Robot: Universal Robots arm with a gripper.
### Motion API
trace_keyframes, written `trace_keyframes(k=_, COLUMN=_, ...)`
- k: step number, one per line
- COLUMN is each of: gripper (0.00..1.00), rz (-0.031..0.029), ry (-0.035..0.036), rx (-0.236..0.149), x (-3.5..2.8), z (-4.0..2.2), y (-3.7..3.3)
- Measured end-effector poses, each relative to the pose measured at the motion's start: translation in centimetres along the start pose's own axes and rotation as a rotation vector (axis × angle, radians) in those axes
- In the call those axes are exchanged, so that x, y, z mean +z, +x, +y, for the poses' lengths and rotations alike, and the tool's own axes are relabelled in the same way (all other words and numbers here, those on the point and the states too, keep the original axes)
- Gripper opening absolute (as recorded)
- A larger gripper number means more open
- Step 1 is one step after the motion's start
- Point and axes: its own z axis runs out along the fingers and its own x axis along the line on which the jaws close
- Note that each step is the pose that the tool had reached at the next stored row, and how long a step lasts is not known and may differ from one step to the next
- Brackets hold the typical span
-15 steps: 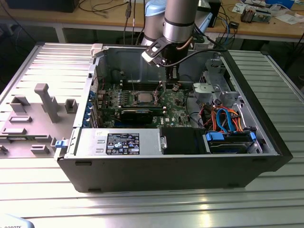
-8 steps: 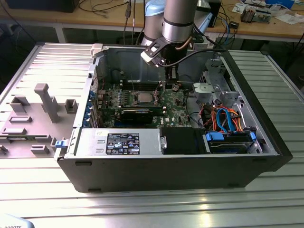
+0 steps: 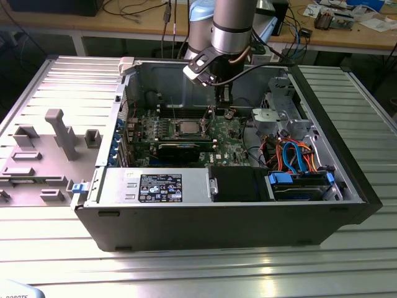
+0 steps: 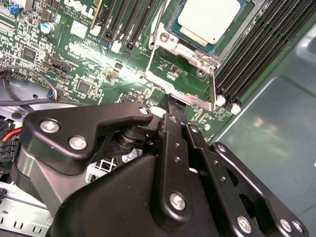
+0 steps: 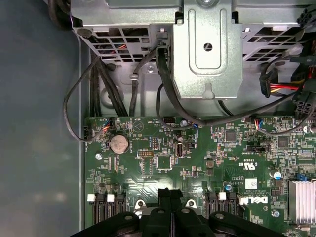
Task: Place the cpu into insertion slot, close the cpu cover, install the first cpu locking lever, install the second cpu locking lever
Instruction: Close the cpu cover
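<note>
exterior view: the gripper (image 3: pixel 221 99) hangs inside the open computer case (image 3: pixel 248 223), above the green board (image 3: pixel 229 139). the cpu (image 3: pixel 188 128) sits at about 8 o'clock from it, with a drive cage (image 3: pixel 279 112) at 3 o'clock.

second wrist view: the gripper (image 4: pixel 172 106) has its fingers pressed together with nothing seen between them, the tip right at the edge of the cpu cover (image 4: pixel 170 85), which is swung open. just beyond it the cpu (image 4: pixel 212 19) lies seated in the insertion slot (image 4: pixel 196 55).

first wrist view: the closed fingertips (image 5: pixel 165 195) hover over the board (image 5: pixel 197 163), near a coin battery (image 5: pixel 119 143).
</note>
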Motion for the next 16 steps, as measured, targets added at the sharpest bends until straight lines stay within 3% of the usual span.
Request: trace_keyframes(k=16, gripper=0.11, rz=0.0, ry=0.0, rx=0.0, x=-0.01, z=-0.71, y=-0.01)
